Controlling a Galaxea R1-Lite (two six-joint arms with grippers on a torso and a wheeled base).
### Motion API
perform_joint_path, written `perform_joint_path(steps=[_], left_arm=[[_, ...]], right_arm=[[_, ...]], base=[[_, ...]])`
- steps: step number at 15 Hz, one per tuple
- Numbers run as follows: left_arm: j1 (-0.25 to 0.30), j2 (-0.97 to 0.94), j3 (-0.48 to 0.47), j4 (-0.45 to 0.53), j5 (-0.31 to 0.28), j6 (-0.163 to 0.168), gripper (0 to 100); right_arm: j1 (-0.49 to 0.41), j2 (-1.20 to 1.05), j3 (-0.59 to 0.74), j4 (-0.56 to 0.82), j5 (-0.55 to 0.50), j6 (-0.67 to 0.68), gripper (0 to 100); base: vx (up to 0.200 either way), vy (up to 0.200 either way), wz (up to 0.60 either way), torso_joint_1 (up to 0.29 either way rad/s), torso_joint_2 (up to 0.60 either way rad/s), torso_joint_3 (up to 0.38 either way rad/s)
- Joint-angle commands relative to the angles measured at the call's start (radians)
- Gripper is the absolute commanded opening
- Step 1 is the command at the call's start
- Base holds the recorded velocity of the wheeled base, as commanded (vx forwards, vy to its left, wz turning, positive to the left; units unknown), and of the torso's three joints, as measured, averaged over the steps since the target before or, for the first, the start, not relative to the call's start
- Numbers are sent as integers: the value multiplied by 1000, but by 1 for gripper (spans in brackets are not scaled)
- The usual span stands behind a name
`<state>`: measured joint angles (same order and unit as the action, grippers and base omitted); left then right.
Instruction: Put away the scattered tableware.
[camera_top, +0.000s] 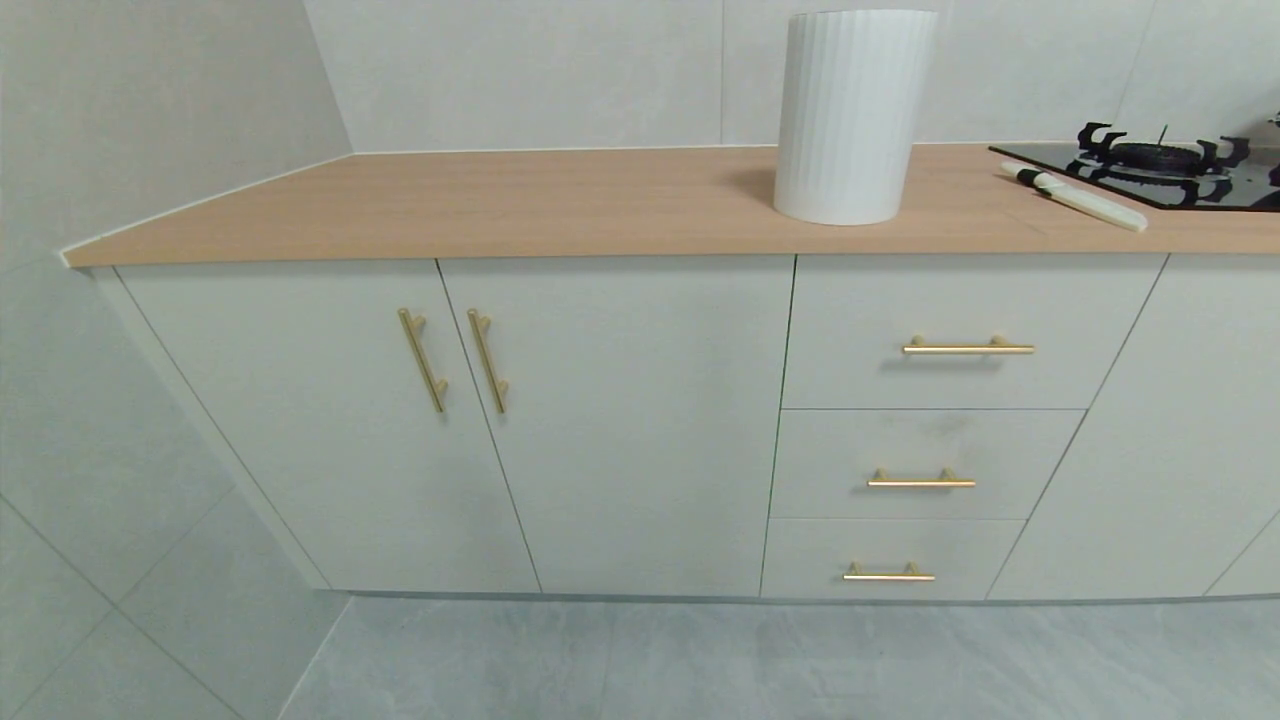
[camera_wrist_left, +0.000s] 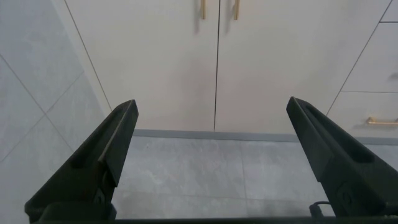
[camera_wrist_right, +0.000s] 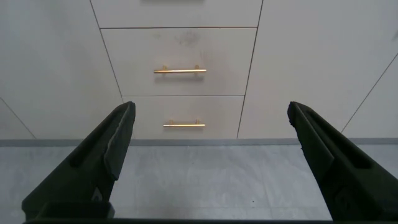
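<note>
Hanging low over the grey floor, the left tool is holding its two dark fingers spread wide apart. It is pointing at the pair of shut cabinet doors, each carrying an upright gold handle. Above the doors the wooden worktop is running across from the corner wall. A white ribbed container is standing upright on the worktop, above the left edge of a stack of three drawers; all three are sitting shut, each with a level gold bar. Right of the container and well apart from it, the white knife is lying flat on the worktop, along the left edge of the black hob; touching it or just beside, cannot tell. The right tool is hanging low over the floor as well, fingers spread wide, facing the two lower drawers.
</note>
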<state>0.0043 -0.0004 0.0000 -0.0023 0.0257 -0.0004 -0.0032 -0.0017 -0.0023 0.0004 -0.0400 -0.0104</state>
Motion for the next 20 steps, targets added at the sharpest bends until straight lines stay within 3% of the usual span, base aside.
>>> perform_joint_path(steps=[1,15,20], left_arm=[[0,0,0,-1,0,2,100],[0,0,0,-1,0,-4,100],[0,0,0,-1,0,-6,100]], right_arm=[[0,3,1,3,0,0,100],[0,3,-1,3,0,0,100],[0,3,1,3,0,0,100]], base=[[0,0,0,0,0,0],[186,0,0,4,2,1],[0,0,-240,2,1,1]])
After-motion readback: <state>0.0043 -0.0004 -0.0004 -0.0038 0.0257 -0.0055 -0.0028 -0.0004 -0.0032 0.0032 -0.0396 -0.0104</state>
